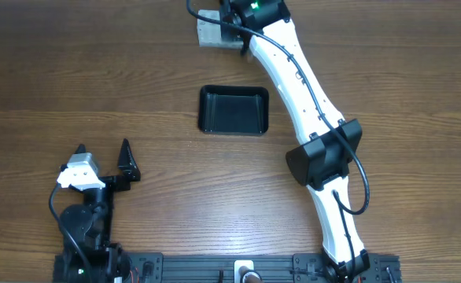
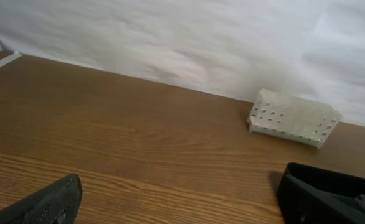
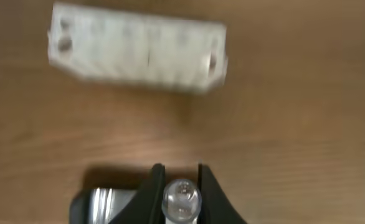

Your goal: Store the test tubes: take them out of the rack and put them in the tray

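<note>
From above, my right arm (image 1: pixel 293 71) stretches up the wooden desk (image 1: pixel 97 71) to its far edge, and the wrist sits at the right end of the pale rack (image 1: pixel 213 33). The black tray (image 1: pixel 233 110) lies near the middle of the desk, apart from the rack and on the near side of it. My left arm is folded low at the left. My left gripper (image 1: pixel 102 149) is spread wide with nothing between its fingers, well away from both tray and rack.

From my left wrist, those two dark fingers (image 2: pixel 45 202) stand far apart over bare wood. The rack (image 2: pixel 293 117) lies farther off near a white backdrop (image 2: pixel 170 37), and rows of small holes show in its side and top.

From my right wrist, my right gripper (image 3: pixel 179 171) is clamped around a clear test tube (image 3: pixel 181 198). I see the tube end-on, with its round end held between the two dark fingers. Beyond it the rack (image 3: pixel 136 53) lies on the desk, blurred, and apart from the tube.
</note>
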{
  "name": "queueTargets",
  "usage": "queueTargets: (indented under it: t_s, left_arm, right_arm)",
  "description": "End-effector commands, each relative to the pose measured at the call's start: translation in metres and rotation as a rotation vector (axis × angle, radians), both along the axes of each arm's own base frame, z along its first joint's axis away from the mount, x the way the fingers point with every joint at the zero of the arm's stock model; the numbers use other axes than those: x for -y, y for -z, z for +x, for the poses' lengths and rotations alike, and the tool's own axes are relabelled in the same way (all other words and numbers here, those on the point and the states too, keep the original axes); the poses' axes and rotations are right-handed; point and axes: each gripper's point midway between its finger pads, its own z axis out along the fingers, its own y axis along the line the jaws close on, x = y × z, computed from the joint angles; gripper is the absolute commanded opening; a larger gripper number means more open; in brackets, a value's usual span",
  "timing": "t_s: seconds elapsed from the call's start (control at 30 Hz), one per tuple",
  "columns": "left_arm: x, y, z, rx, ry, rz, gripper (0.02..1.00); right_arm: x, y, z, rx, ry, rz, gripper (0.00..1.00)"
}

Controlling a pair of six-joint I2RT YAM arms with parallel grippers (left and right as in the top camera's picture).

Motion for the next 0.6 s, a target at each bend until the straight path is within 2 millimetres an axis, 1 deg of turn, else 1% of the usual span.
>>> queueTargets:
  t_s: [0.03, 0.13, 0.23, 0.4, 0.47, 0.6]
  left_arm:
    - [0.001, 0.002, 0.0, -0.003, 0.01, 0.014, 0.998]
    - [0.001, 0.002, 0.0, -0.003, 0.01, 0.014, 0.998]
    - [0.001, 0.002, 0.0, -0.003, 0.01, 0.014, 0.998]
    - [0.001, 0.002, 0.0, -0.003, 0.01, 0.014, 0.996]
    - [0.001, 0.002, 0.0, -0.003, 0.01, 0.014, 0.998]
    - [0.001, 0.002, 0.0, -0.003, 0.01, 0.014, 0.996]
  right_arm:
    - [-0.02, -0.001, -0.027, -0.097, 0.007, 0.124, 0.099]
    - [-0.017, 0.01, -0.041, -0.169, 0.003, 0.107, 0.086]
    - [-0.01, 0.019, -0.052, -0.231, 0.01, 0.074, 0.084]
    - [0.001, 0.041, -0.066, -0.337, 0.027, 0.022, 0.102]
    - [0.0, 0.053, -0.072, -0.389, 0.025, 0.018, 0.099]
    - [-0.007, 0.066, -0.082, -0.465, 0.013, 0.053, 0.091]
